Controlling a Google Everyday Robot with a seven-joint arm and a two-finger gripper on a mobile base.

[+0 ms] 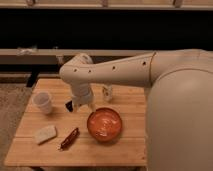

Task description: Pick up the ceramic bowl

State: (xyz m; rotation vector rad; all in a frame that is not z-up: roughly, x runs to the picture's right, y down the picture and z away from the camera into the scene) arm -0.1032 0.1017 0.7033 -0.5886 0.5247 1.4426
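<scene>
The ceramic bowl (104,125) is round, shallow and glossy orange-red with a paler streaky inside. It sits on the wooden table (30,147), right of the middle. My gripper (79,106) hangs from the cream arm above and to the left of the bowl's rim, well clear of the tabletop. A dark object (69,105) shows at its left side. The gripper holds nothing that I can see.
A small white cup (43,102) stands at the table's left. A pale sponge-like block (45,134) and a dark red snack wrapper (69,138) lie at the front left. A small white object (107,93) stands behind the bowl. My arm's bulk covers the table's right side.
</scene>
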